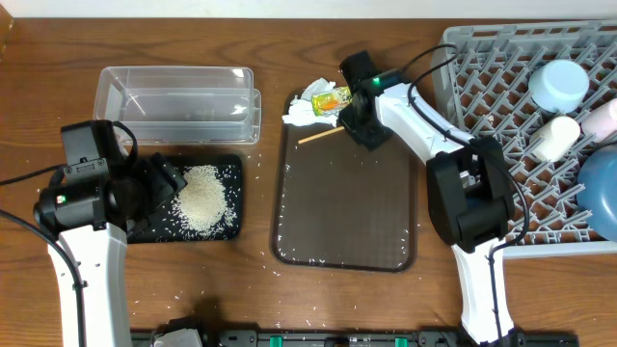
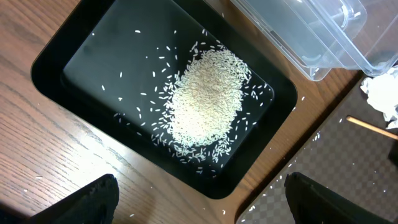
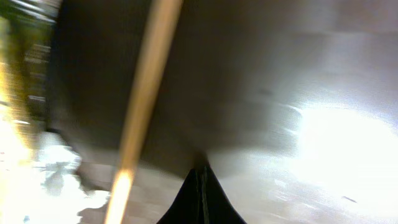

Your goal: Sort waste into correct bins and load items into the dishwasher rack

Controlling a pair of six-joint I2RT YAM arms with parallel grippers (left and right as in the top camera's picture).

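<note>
1. A medium-brown wooden table (image 1: 29,116) with fine, straight grain fills the overhead view from edge to edge.
2. In the left wrist view the table (image 2: 50,168) shows paler, wavy grain lines.
3. The light is even, and shadows on the wood are soft.

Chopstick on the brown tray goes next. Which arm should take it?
Right. The right gripper sits at the brown tray's far edge, right beside the chopstick. The left gripper is over the black tray of rice, farther off.
</note>
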